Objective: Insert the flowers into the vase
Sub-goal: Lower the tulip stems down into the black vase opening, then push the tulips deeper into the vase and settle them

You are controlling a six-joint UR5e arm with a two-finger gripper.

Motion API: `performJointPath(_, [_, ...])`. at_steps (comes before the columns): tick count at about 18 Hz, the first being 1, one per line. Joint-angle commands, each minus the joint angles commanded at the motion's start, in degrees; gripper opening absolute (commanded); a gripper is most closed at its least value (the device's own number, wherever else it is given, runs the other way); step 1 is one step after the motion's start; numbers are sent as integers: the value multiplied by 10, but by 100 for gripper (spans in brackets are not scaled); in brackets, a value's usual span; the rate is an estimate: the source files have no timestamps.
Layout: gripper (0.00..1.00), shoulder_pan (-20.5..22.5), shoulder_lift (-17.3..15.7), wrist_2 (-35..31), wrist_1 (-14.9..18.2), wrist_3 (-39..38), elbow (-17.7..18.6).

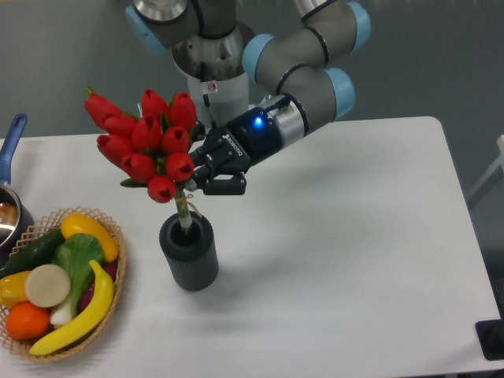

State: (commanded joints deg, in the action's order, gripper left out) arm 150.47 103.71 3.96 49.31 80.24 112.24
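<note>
The fingers [197, 178] squeeze the flowers [146, 142] by their thin stems. The bunch looks light but top-heavy (it leans toward 10 o'clock), so hold low above the vase [189, 252].

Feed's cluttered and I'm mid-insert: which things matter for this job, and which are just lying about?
Job: gripper, shut on the flowers; vase, stems already in its mouth.
Lying about: basket of fruit and vegetables; pot at the table's left edge.

robot lab: arm [307, 59] at white table [354, 236], grey wall
</note>
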Motion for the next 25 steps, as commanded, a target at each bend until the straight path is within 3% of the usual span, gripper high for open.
performJointPath(25, [25, -2, 62, -17, -4, 61, 23])
